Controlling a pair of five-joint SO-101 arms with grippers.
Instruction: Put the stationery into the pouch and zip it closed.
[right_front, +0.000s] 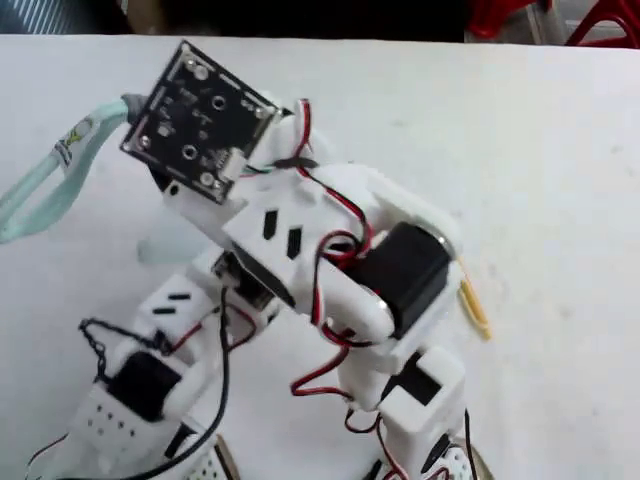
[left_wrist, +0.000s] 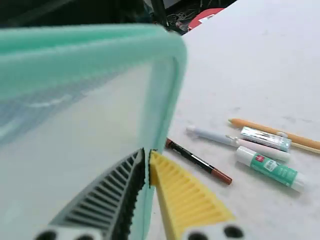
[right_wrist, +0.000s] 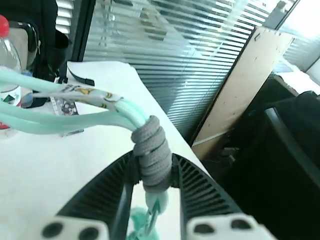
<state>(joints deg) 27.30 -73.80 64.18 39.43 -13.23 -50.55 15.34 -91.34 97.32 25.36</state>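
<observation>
A translucent pouch (left_wrist: 75, 125) with a mint-green rim is held above the table. My left gripper (left_wrist: 148, 155) is shut on its edge, black and yellow fingers pressed together over the rim. My right gripper (right_wrist: 150, 162) is shut on the grey cord zipper pull (right_wrist: 151, 150), from which the mint-green strap loop runs away. On the table beyond the pouch lie a dark red pen (left_wrist: 199, 161), a white pen (left_wrist: 225, 140), an orange pencil (left_wrist: 270, 131), a glue stick (left_wrist: 272, 169) and a small eraser (left_wrist: 265, 138). In the high view the pouch (right_front: 50, 180) shows at the left.
Both arms cross over the middle of the white table (right_front: 520, 150), with a wrist camera board (right_front: 200, 120) on top hiding the grippers. The pencil tip (right_front: 474, 305) pokes out at the arms' right. A bottle (right_wrist: 7, 50) stands at the table's edge.
</observation>
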